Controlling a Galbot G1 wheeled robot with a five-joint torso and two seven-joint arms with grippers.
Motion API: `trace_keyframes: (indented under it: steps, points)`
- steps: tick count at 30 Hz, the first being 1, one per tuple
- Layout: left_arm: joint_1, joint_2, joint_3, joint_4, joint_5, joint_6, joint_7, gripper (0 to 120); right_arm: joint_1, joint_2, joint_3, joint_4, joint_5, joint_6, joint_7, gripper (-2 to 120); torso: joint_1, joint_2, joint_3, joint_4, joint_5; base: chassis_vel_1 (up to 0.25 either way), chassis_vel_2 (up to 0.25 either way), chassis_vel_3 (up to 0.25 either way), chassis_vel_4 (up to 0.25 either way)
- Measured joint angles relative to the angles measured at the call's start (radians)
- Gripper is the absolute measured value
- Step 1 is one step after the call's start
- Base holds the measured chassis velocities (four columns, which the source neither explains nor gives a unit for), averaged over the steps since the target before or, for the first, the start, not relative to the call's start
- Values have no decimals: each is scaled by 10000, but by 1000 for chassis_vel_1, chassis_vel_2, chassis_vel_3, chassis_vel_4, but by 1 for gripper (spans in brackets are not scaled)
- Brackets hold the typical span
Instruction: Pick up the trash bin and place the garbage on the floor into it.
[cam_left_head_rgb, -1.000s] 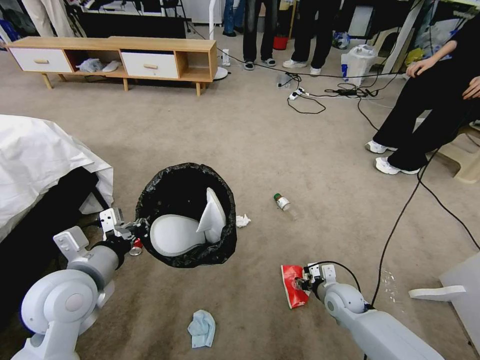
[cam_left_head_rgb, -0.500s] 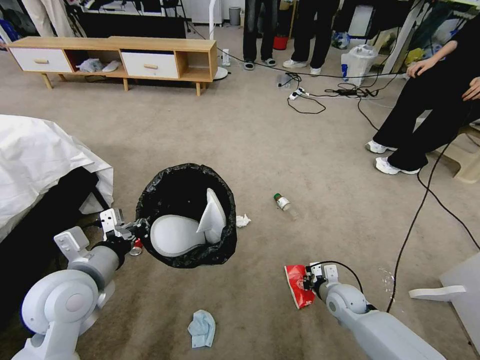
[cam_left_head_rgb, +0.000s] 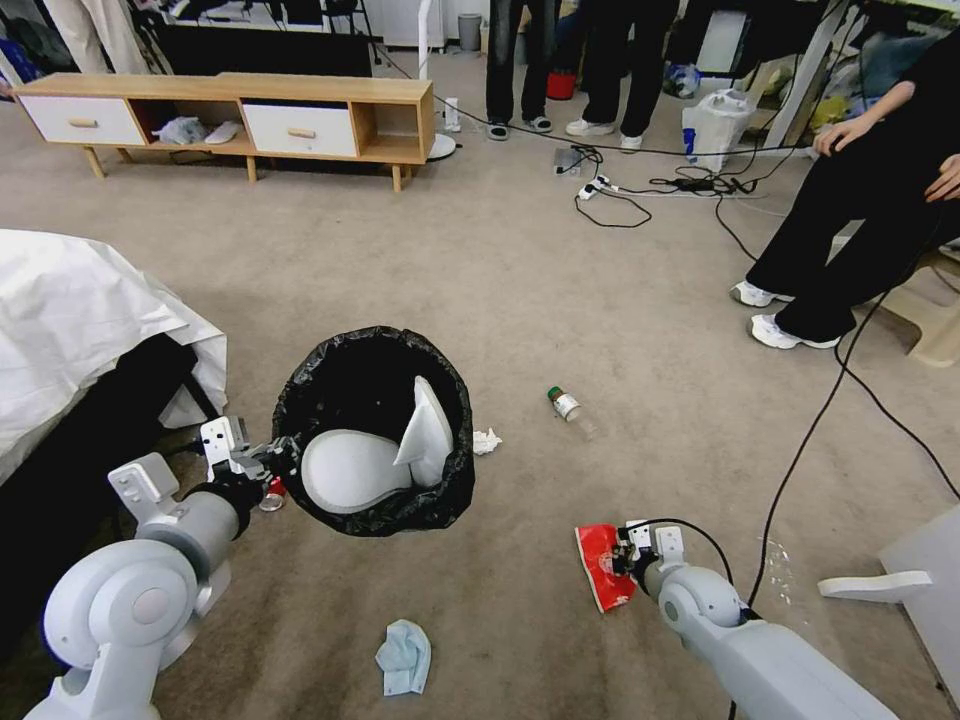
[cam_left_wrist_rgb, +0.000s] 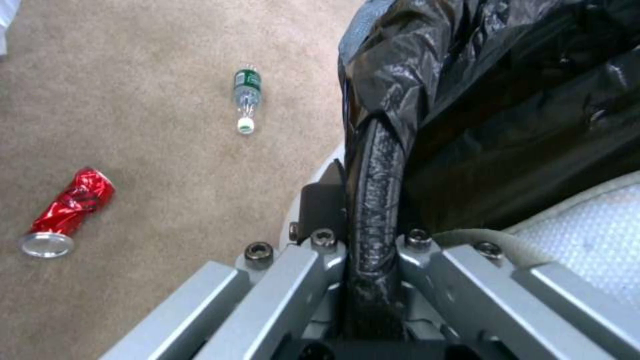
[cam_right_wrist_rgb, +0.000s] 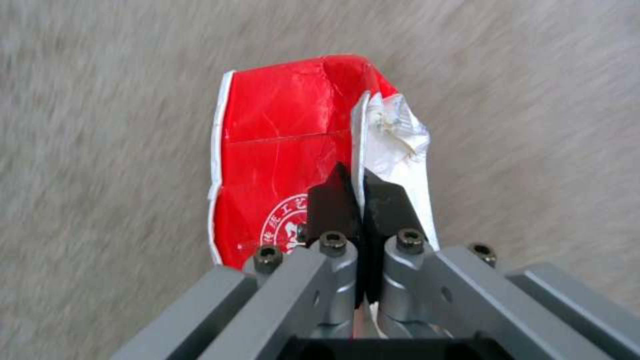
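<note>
The trash bin (cam_left_head_rgb: 375, 505), black bag folded over its rim, hangs at centre left with white pieces (cam_left_head_rgb: 355, 468) inside. My left gripper (cam_left_head_rgb: 272, 462) is shut on its near-left rim; in the left wrist view the fingers (cam_left_wrist_rgb: 320, 205) clamp the bag-covered rim (cam_left_wrist_rgb: 375, 165). At lower right, my right gripper (cam_left_head_rgb: 622, 560) is shut on the red wrapper (cam_left_head_rgb: 603, 568), also pinched at its edge in the right wrist view (cam_right_wrist_rgb: 280, 150). On the floor (cam_left_head_rgb: 560, 300) lie a green-capped bottle (cam_left_head_rgb: 570, 408), white tissue (cam_left_head_rgb: 486, 441), blue mask (cam_left_head_rgb: 404, 655) and crushed red can (cam_left_wrist_rgb: 67, 212).
A bed with a white sheet (cam_left_head_rgb: 70, 320) stands close on the left. A wooden cabinet (cam_left_head_rgb: 230, 115) lines the far wall. Black cables (cam_left_head_rgb: 800, 440) cross the carpet at right, near a seated person's feet (cam_left_head_rgb: 780, 330). A white furniture piece (cam_left_head_rgb: 920, 580) sits at lower right.
My right gripper has shifted a little to the right with the red wrapper in it. The left arm and the bin have stayed put.
</note>
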Motion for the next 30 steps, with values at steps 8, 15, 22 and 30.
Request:
trace_keyframes:
  steps: [8, 15, 22, 30]
  points:
    - [2, 24, 2, 10, -161, 0, -70, 2, -756, -863, 1248, 1712, -541, 495, -7, 0, 0, 1, 0, -3, 0, 0, 0, 0, 0]
    - [34, 110, -9, -3, -438, 0, -197, 2, -1450, -1266, 2999, 3463, -909, 1365, -565, 0, 0, 1, 0, -2, -2, 0, 0, 0, 0]
    - [195, 205, -60, -54, -657, 0, -268, 2, -1696, -1490, 4151, 4470, -1365, 2357, -1469, 0, 0, 0, 0, 0, -1, 0, 0, 0, 0]
    - [382, 329, 16, -72, -878, 0, -324, 2, -1531, -1685, 4771, 5245, -1394, 3527, -2615, 0, 0, 1, 0, 0, 0, 0, 0, 0, 0]
